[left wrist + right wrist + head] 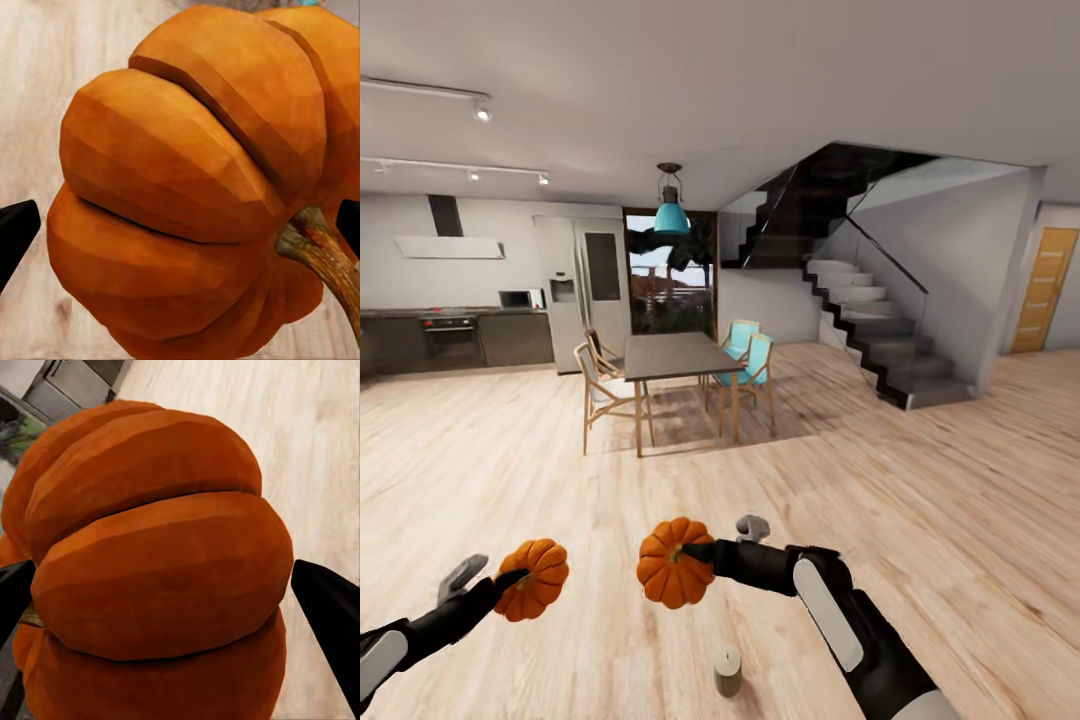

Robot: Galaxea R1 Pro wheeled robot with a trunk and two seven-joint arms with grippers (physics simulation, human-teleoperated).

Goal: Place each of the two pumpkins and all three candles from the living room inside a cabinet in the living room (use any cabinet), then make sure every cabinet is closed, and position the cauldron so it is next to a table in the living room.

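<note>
Each of my grippers carries a ribbed orange pumpkin above the pale wood floor. In the head view my left gripper is shut on one pumpkin at the lower left. My right gripper is shut on the other pumpkin near the middle. The left wrist view has its pumpkin and brown stem between two black fingertips. In the right wrist view that hand's pumpkin sits between black fingertips. One cream-beige candle stands on the floor below my right forearm.
A dark dining table with wooden and teal chairs stands ahead. The grey kitchen lines the back left wall. A staircase with a glass rail rises at the right, and an orange door is at the far right.
</note>
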